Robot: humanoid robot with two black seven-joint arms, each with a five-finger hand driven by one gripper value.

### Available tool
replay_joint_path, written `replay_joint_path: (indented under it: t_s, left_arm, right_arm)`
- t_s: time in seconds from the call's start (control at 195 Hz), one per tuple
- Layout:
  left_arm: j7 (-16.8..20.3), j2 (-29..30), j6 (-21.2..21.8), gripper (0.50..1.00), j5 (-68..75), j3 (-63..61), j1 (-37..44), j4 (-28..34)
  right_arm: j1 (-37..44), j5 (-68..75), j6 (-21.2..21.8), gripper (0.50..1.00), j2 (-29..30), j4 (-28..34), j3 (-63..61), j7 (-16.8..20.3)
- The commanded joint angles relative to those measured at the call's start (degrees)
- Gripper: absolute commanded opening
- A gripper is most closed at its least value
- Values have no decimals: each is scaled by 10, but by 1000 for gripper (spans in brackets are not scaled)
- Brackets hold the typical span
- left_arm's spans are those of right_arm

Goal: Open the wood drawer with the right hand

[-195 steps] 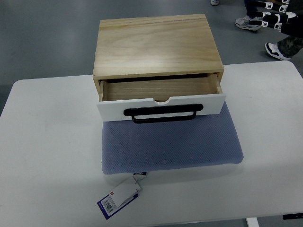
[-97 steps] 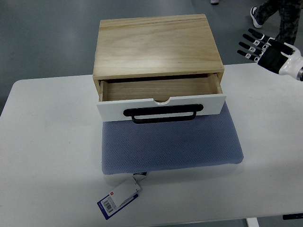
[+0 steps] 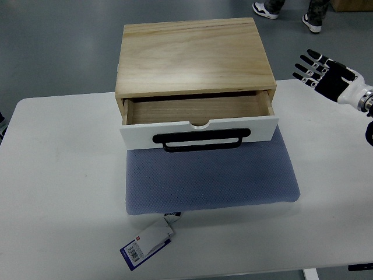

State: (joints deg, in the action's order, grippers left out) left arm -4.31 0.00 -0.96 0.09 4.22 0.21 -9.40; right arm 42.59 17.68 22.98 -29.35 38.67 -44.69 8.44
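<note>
A light wood drawer box (image 3: pixel 192 55) stands at the back middle of the white table (image 3: pixel 58 192), partly on a blue-grey mat (image 3: pixel 210 178). Its drawer (image 3: pixel 198 119) is pulled partly out and looks empty inside. The drawer has a white front and a black bar handle (image 3: pixel 201 140). My right hand (image 3: pixel 317 70) hangs above the table's far right corner, well to the right of the box, with its black fingers (image 3: pixel 307 66) spread and holding nothing. The left arm is out of view.
A white and blue price tag (image 3: pixel 145 244) hangs from the mat's front edge near the table's front. A person's shoes (image 3: pixel 265 8) show on the grey floor behind the table.
My right hand at the far right has moved slightly down and left over the table corner. The person's feet behind the table have shifted. The drawer has not moved.
</note>
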Motion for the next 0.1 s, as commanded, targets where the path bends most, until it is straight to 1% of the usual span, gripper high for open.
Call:
replay_joint_path:
  t_s: [0.0,0.092]
  left_arm:
    - [0,0,1,1000,0,0,0,0]
    - [0,0,0,1000,0,0,1,0]
  right_arm:
    - [-3,0,3,950,4,0,0,0]
    - [-8,0,4,948,6,1,-1,0]
